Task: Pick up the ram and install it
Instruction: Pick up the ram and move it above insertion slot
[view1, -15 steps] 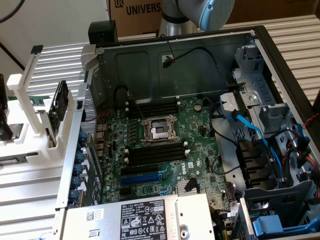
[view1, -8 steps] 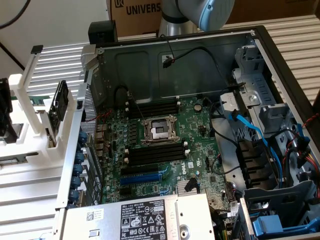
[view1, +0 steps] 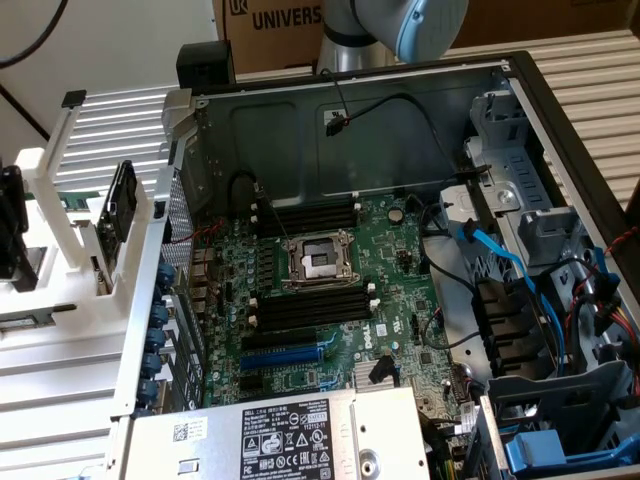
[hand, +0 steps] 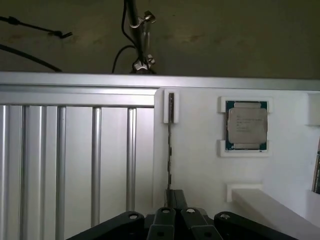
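Note:
The ram (hand: 170, 145) shows edge-on as a thin dark strip standing in a white fixture (hand: 200, 165), its far end held in a white clip (hand: 170, 107). My gripper (hand: 175, 196) is shut, its dark fingertips lined up with the strip's near end; contact cannot be told. In the exterior view a dark flat board (view1: 118, 205) stands on edge in the white rack (view1: 60, 200) at the exterior view's left, outside the open computer case. The arm (view1: 400, 25) shows at the top edge. Bare black memory slots (view1: 305, 215) (view1: 310, 305) lie on both sides of the processor socket (view1: 315, 262).
A processor chip (hand: 246, 125) sits in a holder on the white fixture. Ribbed aluminium table (hand: 75, 160) lies beside it. Inside the case are a blue expansion slot (view1: 285, 355), blue and black cables (view1: 500, 260), a drive cage (view1: 560, 400) and the power supply (view1: 290, 435).

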